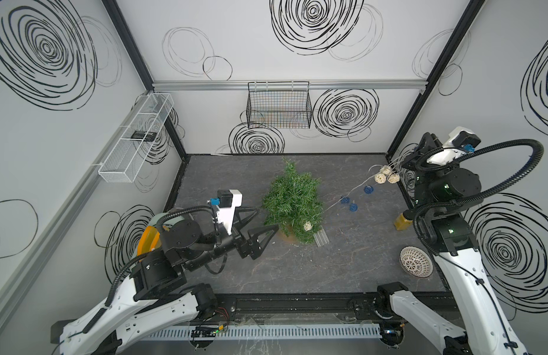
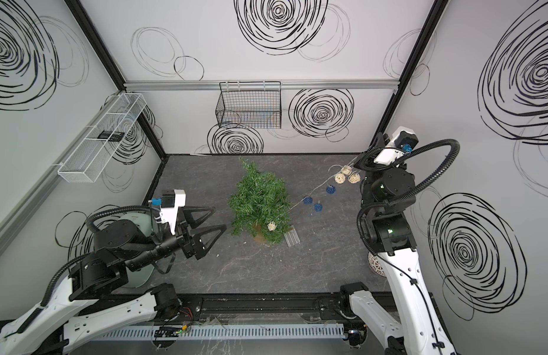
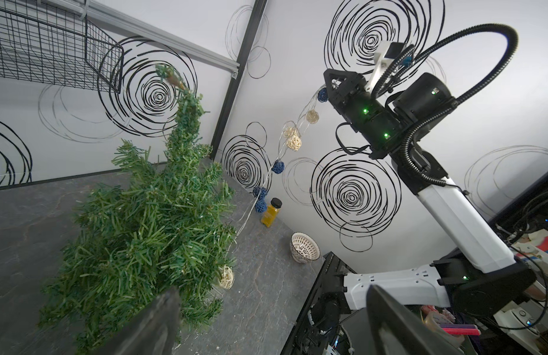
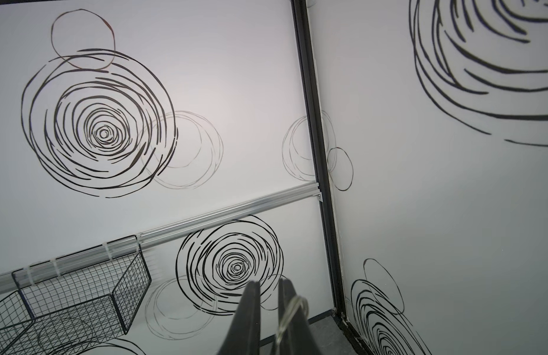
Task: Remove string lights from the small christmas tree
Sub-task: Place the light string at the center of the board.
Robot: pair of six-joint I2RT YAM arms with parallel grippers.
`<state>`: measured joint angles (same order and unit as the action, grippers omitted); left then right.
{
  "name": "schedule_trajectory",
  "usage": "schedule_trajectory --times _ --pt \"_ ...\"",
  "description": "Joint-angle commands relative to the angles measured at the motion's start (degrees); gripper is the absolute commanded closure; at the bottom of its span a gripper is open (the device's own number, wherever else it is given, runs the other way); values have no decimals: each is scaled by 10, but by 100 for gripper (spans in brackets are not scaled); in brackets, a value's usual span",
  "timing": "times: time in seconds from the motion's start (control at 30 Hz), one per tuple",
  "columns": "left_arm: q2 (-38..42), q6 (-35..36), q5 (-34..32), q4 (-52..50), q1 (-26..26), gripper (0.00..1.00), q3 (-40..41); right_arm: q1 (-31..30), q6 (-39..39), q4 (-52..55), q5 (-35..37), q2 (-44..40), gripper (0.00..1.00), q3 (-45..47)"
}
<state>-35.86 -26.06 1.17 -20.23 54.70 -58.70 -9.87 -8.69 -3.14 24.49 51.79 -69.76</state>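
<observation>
Both top views show the right gripper (image 1: 403,159) clamped on the lights (image 1: 381,177) near the worktop's (image 1: 297,270) far right corner, mostly off. One ball (image 1: 307,226) hangs low on the tree (image 1: 292,199); the left gripper (image 1: 267,218) gapes alongside.

Small christmas tree (image 1: 292,199): green plastic needles, bristly, with a faint sheen.
String lights (image 1: 366,189): woven wicker-like balls, cream and dark blue, matt, on thin shiny pale wire.
Table (image 1: 297,270): dark grey stone-look top, veined, matt.
Wall basket (image 1: 279,107): black metal wire grid.
Side basket (image 1: 134,138): fine white metal mesh.
Rail (image 1: 205,84): brushed aluminium.
Left gripper (image 1: 267,218): matt black plastic fingers.
</observation>
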Motion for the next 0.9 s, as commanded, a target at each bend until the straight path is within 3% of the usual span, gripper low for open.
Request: schedule_trajectory --times 0.0,0.17,0.47,0.7,0.87 --pt "9 11 -12 13 -5 4 9 36 -86 2 -86 10 100 28" --pt "8 11 -4 19 -7 4 19 51 -148 11 -168 42 100 89" --pt "16 8 1 30 -12 4 40 50 -239 -17 -250 85 99 252" --pt "28 3 2 27 -17 4 49 51 -284 -23 -277 138 67 314" --pt "31 0 5 28 -20 4 57 55 -304 -2 -278 163 32 321"
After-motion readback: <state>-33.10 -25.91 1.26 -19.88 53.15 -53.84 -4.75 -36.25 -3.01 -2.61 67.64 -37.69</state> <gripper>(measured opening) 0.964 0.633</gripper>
